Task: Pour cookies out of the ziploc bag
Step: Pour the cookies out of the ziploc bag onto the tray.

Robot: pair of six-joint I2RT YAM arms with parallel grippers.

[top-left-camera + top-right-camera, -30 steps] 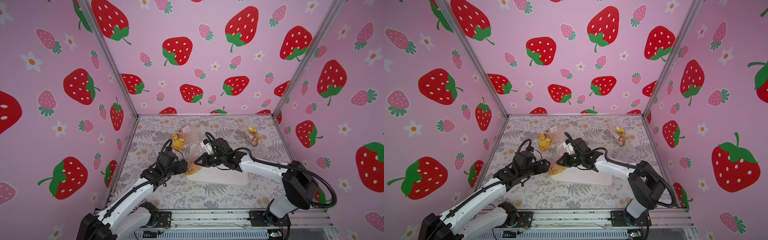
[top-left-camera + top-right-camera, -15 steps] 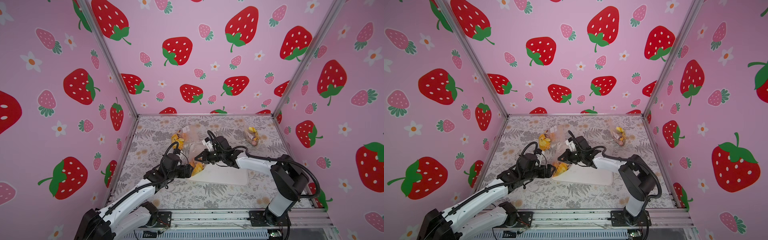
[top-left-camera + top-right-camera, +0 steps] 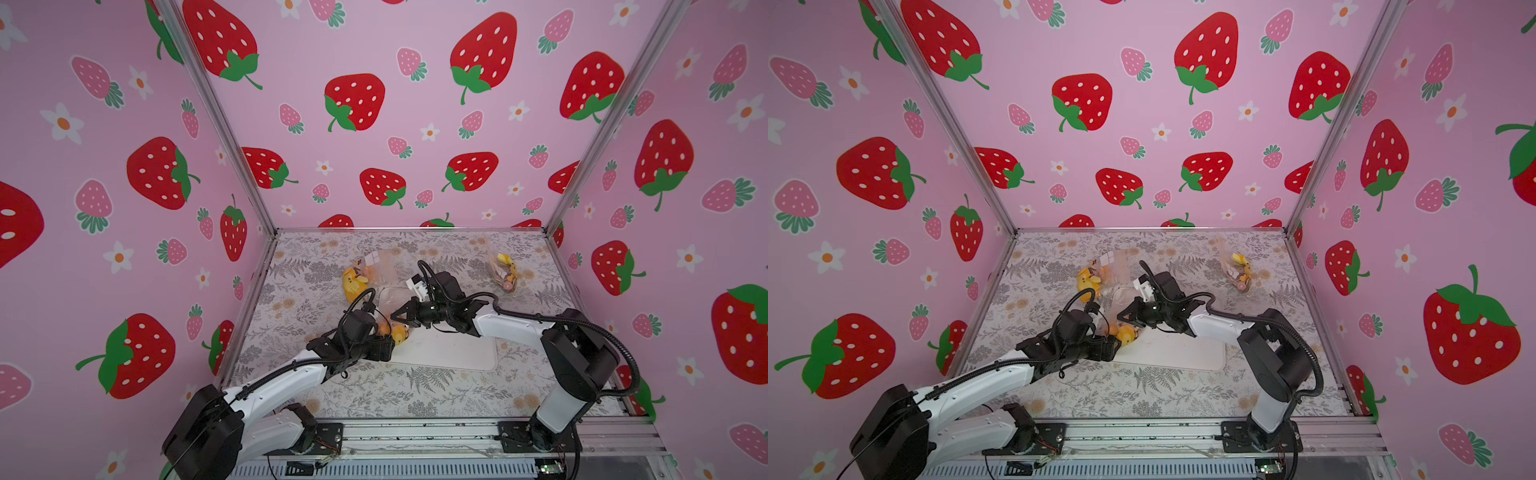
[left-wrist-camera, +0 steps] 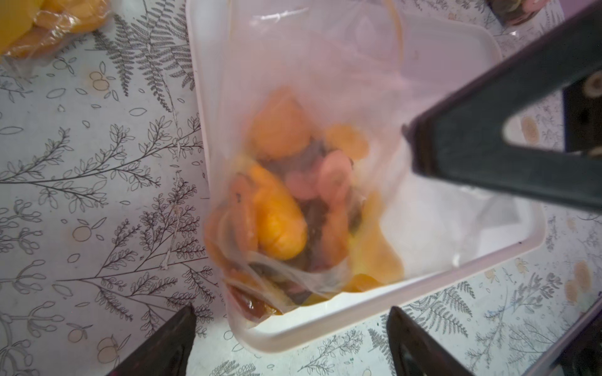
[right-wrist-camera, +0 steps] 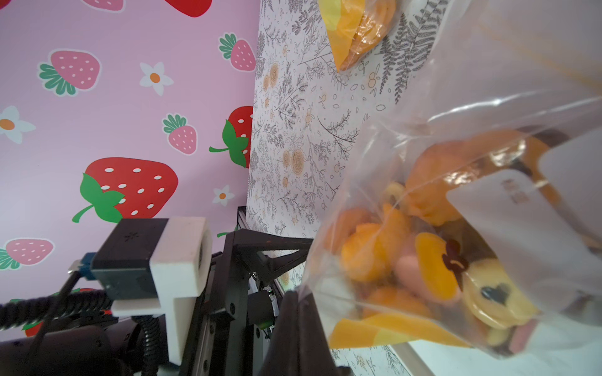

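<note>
Pink strawberry walls, fern-print table cover; left jaws apart, right jaws clamped on ziploc bag.

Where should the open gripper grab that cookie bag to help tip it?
Likely the bag by its crumpled bottom corner, from the robot's left, where the left gripper is open: the cookies sag there, and the right gripper pinches its edge.

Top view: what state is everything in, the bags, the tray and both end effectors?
ziploc bag: hanging over the tray, full.
cookies: inside the bag, none poured.
tray: no loose cookies visible.
left end effector: open, nothing held.
right end effector: shut on the ziploc bag.
two other bags: lying down, filled.
</note>
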